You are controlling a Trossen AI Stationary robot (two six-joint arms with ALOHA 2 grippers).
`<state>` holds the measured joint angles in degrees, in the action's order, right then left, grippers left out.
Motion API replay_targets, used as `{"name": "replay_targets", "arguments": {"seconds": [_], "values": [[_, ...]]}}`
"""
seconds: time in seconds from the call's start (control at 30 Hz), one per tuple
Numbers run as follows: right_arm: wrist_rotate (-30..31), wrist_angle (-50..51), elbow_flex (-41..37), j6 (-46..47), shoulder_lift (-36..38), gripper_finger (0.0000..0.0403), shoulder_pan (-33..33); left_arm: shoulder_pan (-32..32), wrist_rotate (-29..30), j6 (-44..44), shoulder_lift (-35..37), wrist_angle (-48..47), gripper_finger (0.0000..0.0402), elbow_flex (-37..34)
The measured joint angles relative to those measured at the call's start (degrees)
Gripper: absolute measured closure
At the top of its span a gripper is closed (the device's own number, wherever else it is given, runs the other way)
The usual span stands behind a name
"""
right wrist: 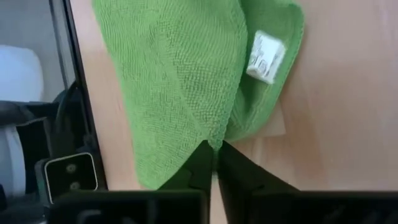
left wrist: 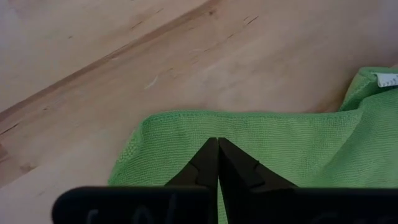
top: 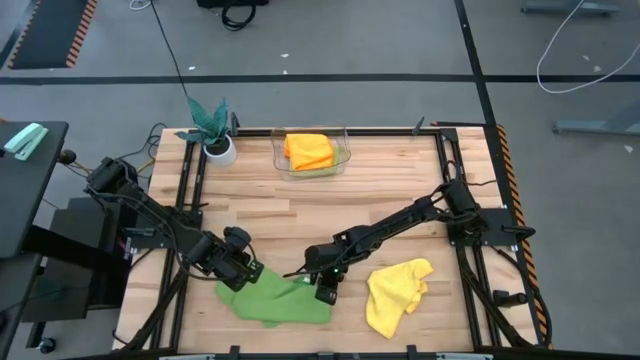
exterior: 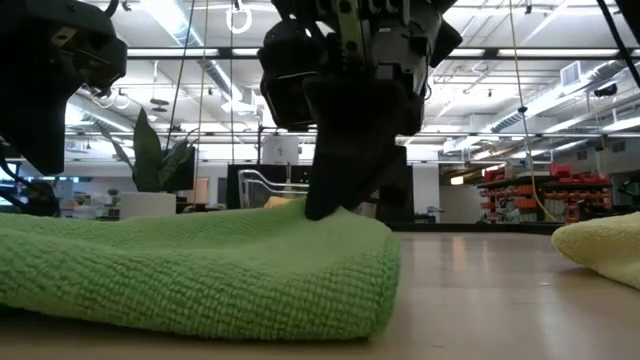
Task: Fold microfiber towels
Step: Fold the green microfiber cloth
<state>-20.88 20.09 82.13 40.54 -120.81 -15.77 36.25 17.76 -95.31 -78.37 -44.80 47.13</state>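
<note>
The left tool (top: 243, 270) sits low at the near left of the pale wooden plank desk (top: 380, 190), its two dark fingers (left wrist: 217, 165) pressed together above the left part of the soft green microfiber towel (top: 275, 300); the left wrist view shows the tips meeting over the hemmed border, with no cloth pinched between them. The towel lies rumpled and partly doubled over on the desk between the two tools, a white label (right wrist: 266, 57) showing on its folded part. Just right of it, the right tool (top: 326, 291) reaches down onto the towel's right edge, its fingers (right wrist: 214, 165) together and clamped on a corner of the green cloth. Farther right of that tool, apart from it, lies a crumpled yellow microfiber towel (top: 395, 293). Well beyond both tools, at the far edge, a clear plastic bin (top: 342, 160) holds a folded orange towel (top: 308, 150), with a teal-leaved plant in a white pot (top: 214, 132) to its left.
</note>
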Motion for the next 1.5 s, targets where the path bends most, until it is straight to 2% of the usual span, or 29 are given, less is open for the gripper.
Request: {"name": "replay_targets", "arguments": {"seconds": [0.1,0.27,0.53,0.8,0.97,1.1,1.23,1.5], "values": [[0.01,0.53,0.00,-0.01,0.02,0.0394,-0.17,0.00,0.00,0.00,0.00,0.02,0.0381,0.00],[3.02,4.26,0.00,1.86,0.13,0.0394,-0.13,0.00,0.40,0.06,0.00,0.02,0.0374,0.00],[7.80,16.11,0.00,0.93,2.94,0.0399,-0.12,-0.24,8.35,0.08,0.00,-0.02,0.0381,0.00],[13.72,22.59,0.00,1.08,6.60,0.0400,1.65,-1.79,10.91,1.72,0.00,-0.39,0.0388,0.00],[17.69,27.73,0.00,0.89,10.26,0.0401,3.25,-2.41,10.64,2.07,0.00,-0.33,0.0377,0.02],[20.07,32.99,0.00,0.86,13.30,0.0402,4.69,-3.65,5.48,2.15,0.00,-0.73,0.0376,0.02],[20.93,35.98,0.00,-0.22,15.04,0.0402,6.14,-5.00,3.87,5.10,0.00,-0.79,0.0377,0.02],[21.53,40.34,0.00,-4.24,15.17,0.0402,8.59,-7.84,2.97,7.45,0.00,5.23,0.0349,0.02]]}}
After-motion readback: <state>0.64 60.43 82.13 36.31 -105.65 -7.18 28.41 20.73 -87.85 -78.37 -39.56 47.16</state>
